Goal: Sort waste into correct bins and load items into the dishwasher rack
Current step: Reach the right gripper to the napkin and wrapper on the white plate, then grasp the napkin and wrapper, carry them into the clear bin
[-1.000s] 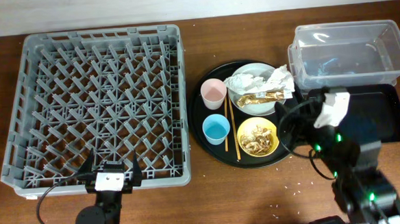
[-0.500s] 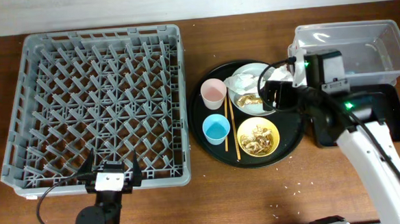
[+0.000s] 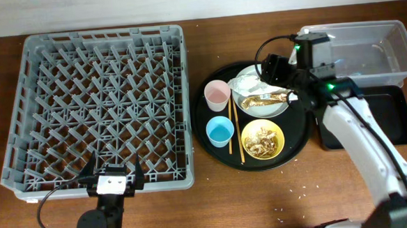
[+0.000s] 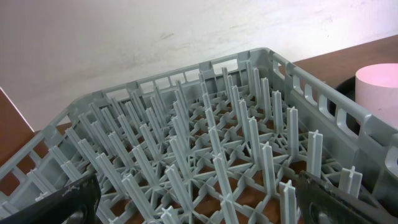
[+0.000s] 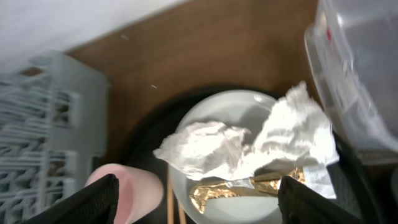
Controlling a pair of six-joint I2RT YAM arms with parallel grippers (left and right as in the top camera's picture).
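From above, the right gripper [image 3: 272, 67] is hovering over the far edge of the white plate [image 3: 253, 110], which is sitting at the back of the round black tray [image 3: 202, 121]. Its dark body is covering much of the plate's contents, so from here I cannot tell how far its fingers are spread. A single gold wrapper [image 3: 262, 99] is lying on the plate just below it. Also riding on the tray are one pink cup [image 3: 217, 94], one blue cup [image 3: 220, 131], one yellow bowl [image 3: 248, 141] holding food scraps [image 3: 262, 140], and a pair of chopsticks [image 3: 234, 130] between cups and bowl. The clear tub [image 3: 367, 46] and the shallow black tray [image 3: 388, 111] are lying to the right, partly crossed by the arm. The left gripper [image 3: 114, 172] is waiting at the near edge of the grey rack [image 3: 98, 98].

The left wrist camera is showing its two fingertips [image 4: 68, 202] spread wide, holding nothing, with the rack's pegs between them; the pink cup is cut off at the right edge.

The right wrist camera is showing its fingers [image 5: 93, 199] wide apart and empty, framing the plate. Two crumpled napkins [image 5: 199, 149] are lying there, touching, with the wrapper tucked under their near side. The rack at the left is blurred, and the tub is cut off at the right.
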